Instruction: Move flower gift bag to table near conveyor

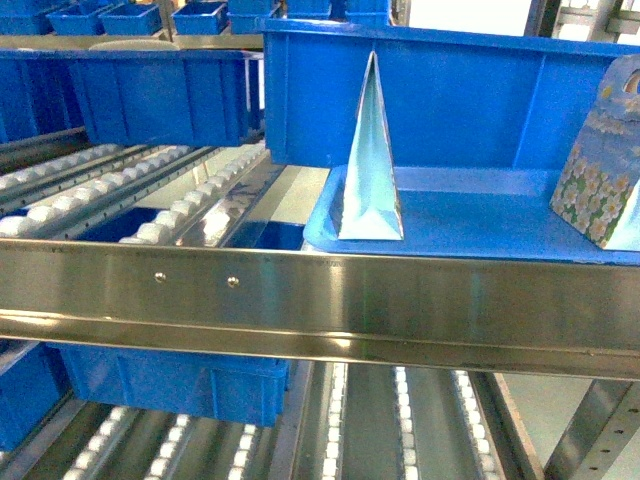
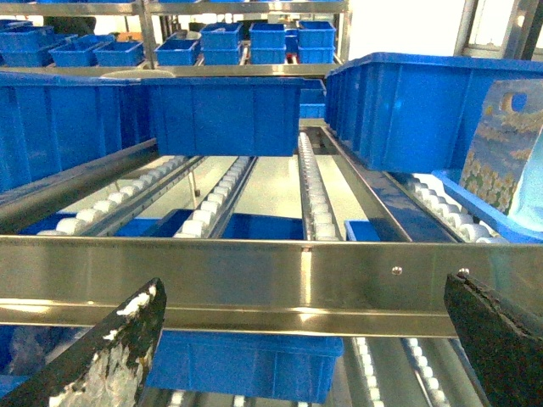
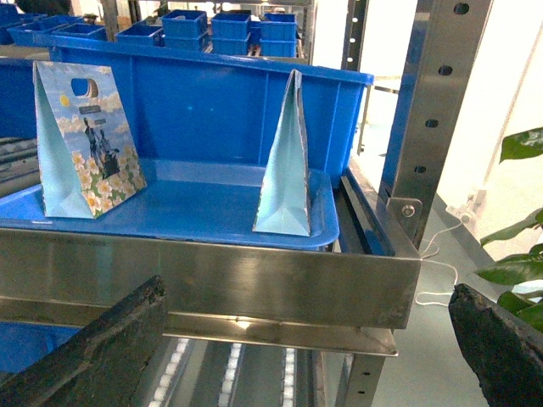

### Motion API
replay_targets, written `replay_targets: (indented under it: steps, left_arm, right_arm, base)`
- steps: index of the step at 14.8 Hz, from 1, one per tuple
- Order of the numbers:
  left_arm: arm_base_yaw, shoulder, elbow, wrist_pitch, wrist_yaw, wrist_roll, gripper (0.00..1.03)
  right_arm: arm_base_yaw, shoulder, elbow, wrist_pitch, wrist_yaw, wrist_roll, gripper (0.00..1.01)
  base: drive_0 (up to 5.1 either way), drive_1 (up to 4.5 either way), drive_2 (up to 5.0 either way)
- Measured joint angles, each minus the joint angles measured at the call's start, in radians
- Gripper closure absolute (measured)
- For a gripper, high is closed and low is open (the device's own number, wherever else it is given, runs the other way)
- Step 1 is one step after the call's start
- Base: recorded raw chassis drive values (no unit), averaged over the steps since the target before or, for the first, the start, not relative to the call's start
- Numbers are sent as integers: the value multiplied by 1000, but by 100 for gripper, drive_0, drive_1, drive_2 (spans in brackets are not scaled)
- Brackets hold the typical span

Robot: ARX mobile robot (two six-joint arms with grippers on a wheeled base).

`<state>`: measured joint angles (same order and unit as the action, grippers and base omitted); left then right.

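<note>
Both claws (left (image 2: 297,348), right (image 3: 314,356)) gape, empty.

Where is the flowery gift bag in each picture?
Head: flower gift bag at far right, cut off, on the blue tray.
Left wrist: at right edge.
Right wrist: upper left, on the tray.
Shared landmark: steel front rail.

You've got stacked blue bins (image 2: 222,36) on racks upper left, bright window (image 3: 509,76) right, green plant (image 3: 517,254) lower right.
</note>
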<state>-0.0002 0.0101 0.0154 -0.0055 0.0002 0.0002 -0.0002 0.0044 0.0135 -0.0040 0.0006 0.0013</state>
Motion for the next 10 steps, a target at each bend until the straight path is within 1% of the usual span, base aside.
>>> replay_targets:
  steps: [10]
  left_arm:
    - [0, 0, 0, 0, 0, 0, 5]
  right_arm:
    - [0, 0, 0, 0, 0, 0, 3]
  base:
    - [462, -102, -338]
